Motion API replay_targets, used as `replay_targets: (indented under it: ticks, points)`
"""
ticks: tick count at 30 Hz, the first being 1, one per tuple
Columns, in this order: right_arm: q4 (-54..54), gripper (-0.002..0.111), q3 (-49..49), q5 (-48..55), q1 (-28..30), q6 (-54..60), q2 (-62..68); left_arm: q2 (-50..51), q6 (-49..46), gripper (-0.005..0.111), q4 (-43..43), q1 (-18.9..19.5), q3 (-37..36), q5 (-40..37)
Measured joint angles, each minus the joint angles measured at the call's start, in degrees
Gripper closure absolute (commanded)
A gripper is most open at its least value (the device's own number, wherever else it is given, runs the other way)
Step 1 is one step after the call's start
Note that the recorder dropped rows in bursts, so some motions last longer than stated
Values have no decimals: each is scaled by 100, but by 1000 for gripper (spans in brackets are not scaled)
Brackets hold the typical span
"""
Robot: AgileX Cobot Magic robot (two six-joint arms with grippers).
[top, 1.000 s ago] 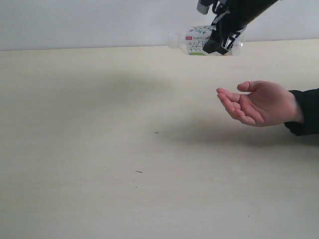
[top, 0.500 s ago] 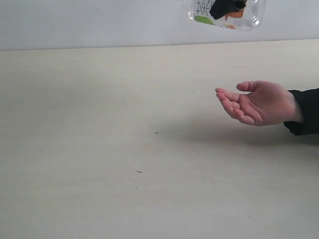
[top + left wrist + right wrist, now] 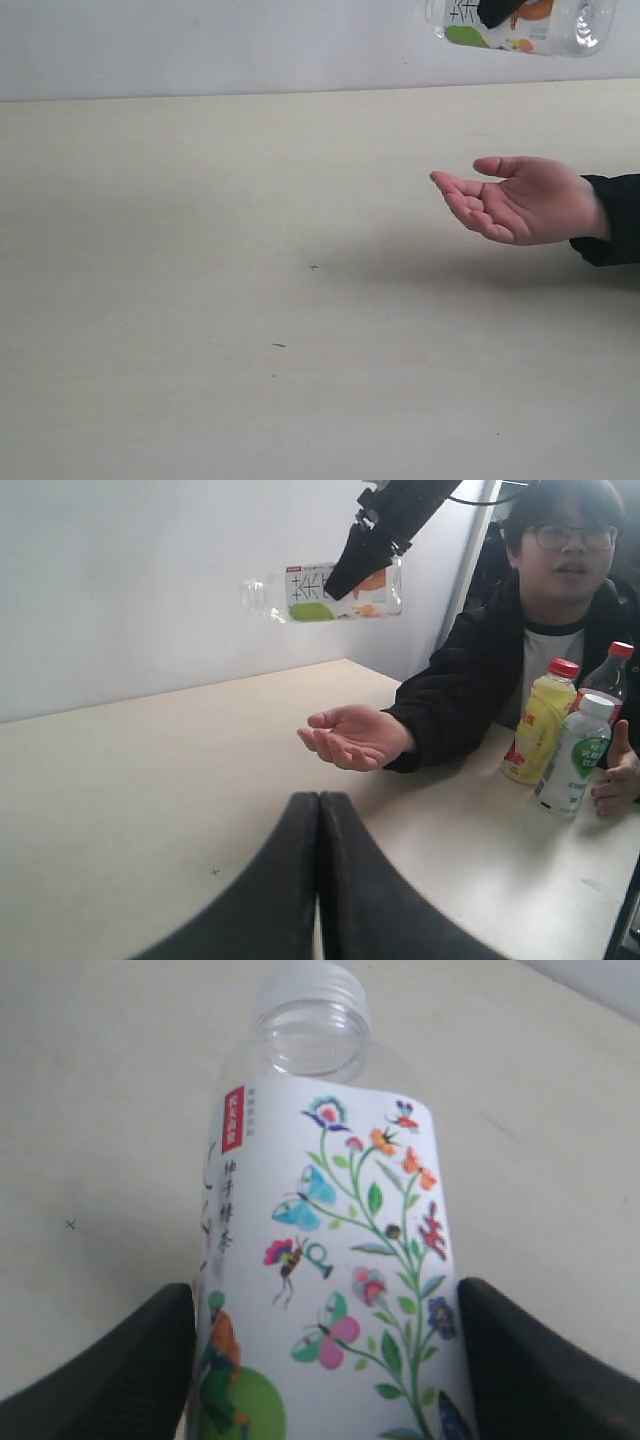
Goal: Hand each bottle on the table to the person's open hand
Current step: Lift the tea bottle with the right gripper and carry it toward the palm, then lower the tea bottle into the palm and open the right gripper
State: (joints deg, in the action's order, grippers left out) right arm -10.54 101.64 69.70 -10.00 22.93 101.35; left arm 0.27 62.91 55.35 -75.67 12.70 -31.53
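The short clear floral-label bottle (image 3: 540, 25) lies sideways in the air, high above the person's open hand (image 3: 520, 200). My right gripper (image 3: 325, 1360) is shut on its label, with one black finger (image 3: 110, 1360) on each side. The left wrist view shows the same bottle (image 3: 310, 590) hanging above the hand (image 3: 355, 735). My left gripper (image 3: 320, 805) is shut and holds nothing, high over the table (image 3: 150, 780). Beside the person stand the yellow tea bottle (image 3: 540, 725), the cloudy white green-label bottle (image 3: 575, 755) and the red-capped cola (image 3: 608, 675).
The person (image 3: 540, 610) sits at the table's far right side, their other hand (image 3: 622, 770) next to the three standing bottles. A white wall (image 3: 200, 40) runs behind the table (image 3: 200, 250). Small dark specks (image 3: 314, 267) mark the tabletop.
My right gripper has carried the floral bottle up and to the right, from just over the table's back edge to above the hand. The hand has risen slightly.
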Motion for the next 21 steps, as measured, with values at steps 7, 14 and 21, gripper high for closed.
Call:
replay_targets:
  ticks: [7,14,21]
  points:
    - [0,108,-1214,-39,0,-263,-604,0,0,107,0,0,0,0]
    - [9,108,-3453,-1973,0,-884,-1791,0,0,107,0,0,0,0]
    - [-200,108,-4697,-3493,0,-1233,-1899,0,0,107,0,0,0,0]
